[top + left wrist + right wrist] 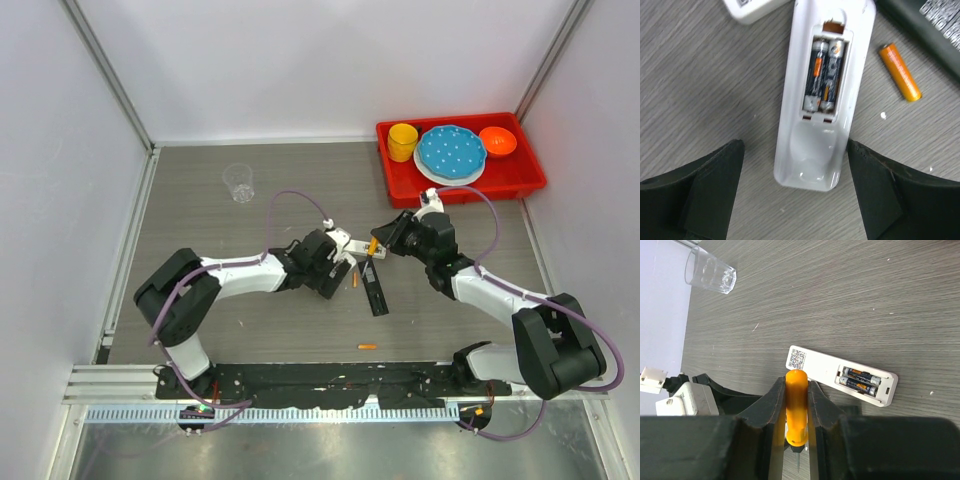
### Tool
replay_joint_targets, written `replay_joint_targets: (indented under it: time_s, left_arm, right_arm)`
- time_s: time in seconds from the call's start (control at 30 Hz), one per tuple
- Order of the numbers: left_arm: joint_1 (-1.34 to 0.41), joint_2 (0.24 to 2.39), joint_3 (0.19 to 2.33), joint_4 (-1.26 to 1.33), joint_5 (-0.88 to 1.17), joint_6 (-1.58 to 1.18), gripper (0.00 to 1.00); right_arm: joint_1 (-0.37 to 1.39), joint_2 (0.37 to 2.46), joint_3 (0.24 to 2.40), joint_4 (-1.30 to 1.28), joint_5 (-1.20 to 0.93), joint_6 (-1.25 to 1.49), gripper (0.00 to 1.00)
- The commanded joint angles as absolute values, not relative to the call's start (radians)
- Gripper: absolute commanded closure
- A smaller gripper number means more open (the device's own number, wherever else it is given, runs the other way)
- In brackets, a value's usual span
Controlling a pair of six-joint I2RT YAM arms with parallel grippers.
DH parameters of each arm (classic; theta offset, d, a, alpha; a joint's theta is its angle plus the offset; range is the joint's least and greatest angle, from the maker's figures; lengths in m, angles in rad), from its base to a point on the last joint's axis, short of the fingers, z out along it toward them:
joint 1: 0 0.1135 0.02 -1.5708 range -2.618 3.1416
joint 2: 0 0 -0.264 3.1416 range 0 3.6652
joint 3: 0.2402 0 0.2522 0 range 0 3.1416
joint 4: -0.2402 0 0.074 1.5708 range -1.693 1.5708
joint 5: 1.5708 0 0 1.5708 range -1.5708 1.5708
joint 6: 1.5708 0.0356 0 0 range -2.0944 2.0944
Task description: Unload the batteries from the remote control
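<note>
A white remote control lies back-up with its cover off, and two dark batteries sit side by side in its bay. My left gripper is open, a finger on each side of the remote's near end; the right finger is about at its edge. A second white remote control, with a printed code, also shows two batteries in its bay. My right gripper is shut on an orange-handled pointed tool just short of that remote. Loose orange batteries lie on the table.
A black remote lies between the arms, right of my left gripper. A clear glass stands at the back left. A red tray at the back right holds a yellow cup, a blue plate and an orange bowl.
</note>
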State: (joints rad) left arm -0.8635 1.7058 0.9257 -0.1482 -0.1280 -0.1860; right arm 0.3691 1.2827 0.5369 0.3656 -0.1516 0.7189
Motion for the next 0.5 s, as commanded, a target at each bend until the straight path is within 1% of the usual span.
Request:
replay_joint_targets:
  time_s: [0.0, 0.1, 0.13, 0.2, 0.23, 0.33, 0.47]
  left_arm:
    - [-0.859, 1.756, 0.953, -0.112, -0.118, -0.163, 0.13]
    - [-0.842, 1.772, 0.943, -0.101, -0.083, -0.173, 0.25]
    - [-0.839, 1.769, 0.937, -0.092, -0.074, -0.175, 0.32]
    - [-0.830, 1.755, 0.914, -0.087, -0.055, -0.182, 0.39]
    - [-0.827, 1.747, 0.905, -0.083, -0.051, -0.183, 0.46]
    - [-0.825, 1.707, 0.870, -0.095, -0.035, -0.186, 0.55]
    - [-0.825, 1.626, 0.809, -0.112, -0.003, -0.204, 0.60]
  right_arm:
    - [0.370, 1.266, 0.580, 0.390, -0.140, 0.695, 0.99]
    - [0.368, 1.266, 0.581, 0.388, -0.141, 0.692, 0.99]
    - [0.370, 1.266, 0.583, 0.388, -0.144, 0.692, 0.99]
    - [0.370, 1.264, 0.586, 0.387, -0.149, 0.689, 0.99]
    - [0.370, 1.264, 0.587, 0.385, -0.150, 0.686, 0.99]
    - [0.370, 1.269, 0.595, 0.382, -0.153, 0.681, 0.99]
    - [0.371, 1.279, 0.607, 0.385, -0.166, 0.675, 0.99]
